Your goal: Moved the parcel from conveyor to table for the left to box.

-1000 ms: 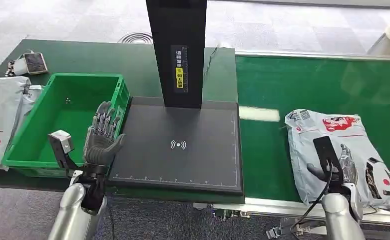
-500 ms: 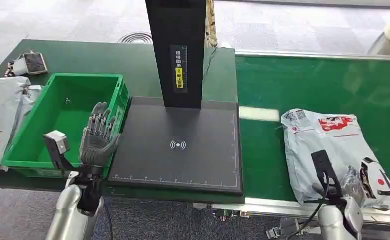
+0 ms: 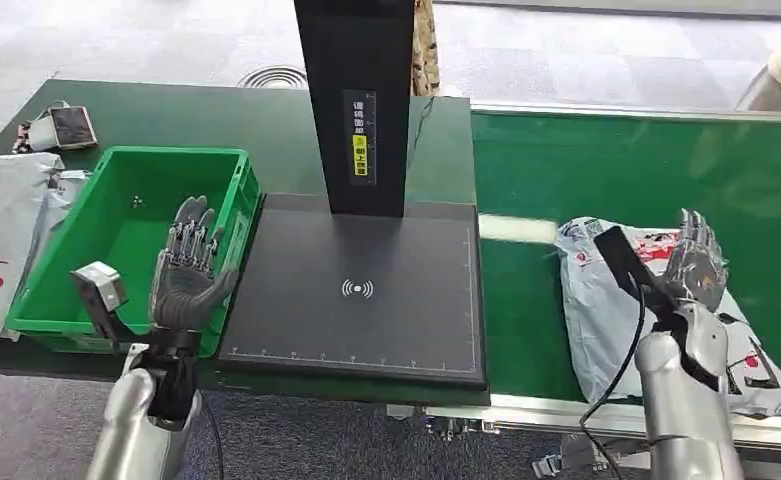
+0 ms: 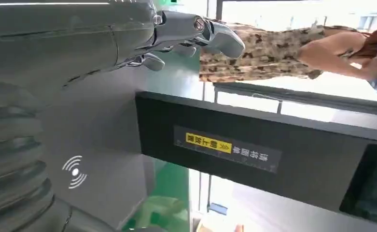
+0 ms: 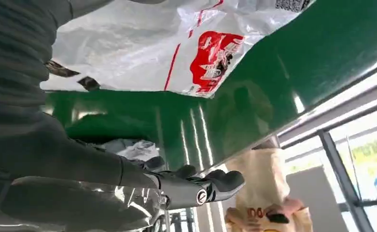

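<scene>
My right hand [image 3: 694, 262] has risen from the near edge of the grey parcel [image 3: 606, 320] and now hovers above it, fingers spread, holding nothing. The parcel lies on the conveyor [image 3: 616, 170]; grasp pending. Left hand [image 3: 188, 270] spread, idle.

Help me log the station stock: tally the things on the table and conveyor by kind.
Grey parcel bags: 3, one on the conveyor, two at the table's far left
Green crates: 1
Black scanner pads: 1
Phones: 1
Total: 6
</scene>
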Controlling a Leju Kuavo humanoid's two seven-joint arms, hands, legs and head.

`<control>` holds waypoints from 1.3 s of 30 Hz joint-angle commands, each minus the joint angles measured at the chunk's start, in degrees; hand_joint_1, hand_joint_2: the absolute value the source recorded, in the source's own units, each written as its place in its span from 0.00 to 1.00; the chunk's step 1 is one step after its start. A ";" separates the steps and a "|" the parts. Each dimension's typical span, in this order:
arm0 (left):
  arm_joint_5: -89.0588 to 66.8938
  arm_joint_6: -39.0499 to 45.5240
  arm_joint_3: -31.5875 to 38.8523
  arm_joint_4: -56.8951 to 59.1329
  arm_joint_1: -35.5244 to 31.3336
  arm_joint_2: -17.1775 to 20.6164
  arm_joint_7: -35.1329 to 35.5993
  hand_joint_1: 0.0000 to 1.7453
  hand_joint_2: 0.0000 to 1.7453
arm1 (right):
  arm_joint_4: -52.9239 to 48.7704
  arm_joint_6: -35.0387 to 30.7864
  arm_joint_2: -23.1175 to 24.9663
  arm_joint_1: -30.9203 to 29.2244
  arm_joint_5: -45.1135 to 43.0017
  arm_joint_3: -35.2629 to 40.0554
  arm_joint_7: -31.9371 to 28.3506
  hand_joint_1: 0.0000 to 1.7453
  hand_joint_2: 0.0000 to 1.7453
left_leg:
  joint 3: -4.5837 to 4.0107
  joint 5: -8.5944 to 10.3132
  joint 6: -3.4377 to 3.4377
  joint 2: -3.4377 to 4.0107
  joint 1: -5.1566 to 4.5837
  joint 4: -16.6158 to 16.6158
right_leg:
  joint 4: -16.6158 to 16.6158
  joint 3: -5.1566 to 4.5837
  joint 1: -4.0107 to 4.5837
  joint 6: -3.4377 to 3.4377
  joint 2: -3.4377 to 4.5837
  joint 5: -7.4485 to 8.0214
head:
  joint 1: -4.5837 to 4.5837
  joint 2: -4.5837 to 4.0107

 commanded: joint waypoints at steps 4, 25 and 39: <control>0.51 0.15 -2.88 5.01 -3.76 2.10 -0.41 0.00 1.00 | 16.21 -7.34 -6.24 -9.21 -1.46 11.01 -3.06 0.00 1.00 | 0.16 -0.06 -0.04 0.06 -0.01 -0.06 | -0.07 0.15 0.00 -0.09 0.04 -0.05 | 0.00 0.00; -0.38 0.56 -2.53 7.38 -3.75 2.56 -1.03 0.00 1.00 | 25.25 28.46 -12.45 -8.67 -10.05 21.93 2.64 0.00 1.00 | 0.05 -0.05 0.01 -0.11 -0.02 -0.06 | -0.13 0.10 -0.02 -0.05 -0.13 -0.05 | 0.00 0.00; -0.93 0.49 -2.02 5.13 -2.53 2.87 0.24 0.00 1.00 | 22.22 28.61 -13.05 -5.38 -13.26 24.52 4.34 0.00 1.00 | 0.01 -0.05 0.02 -0.10 0.00 -0.03 | -0.14 0.08 0.00 -0.03 -0.12 -0.04 | 0.00 0.00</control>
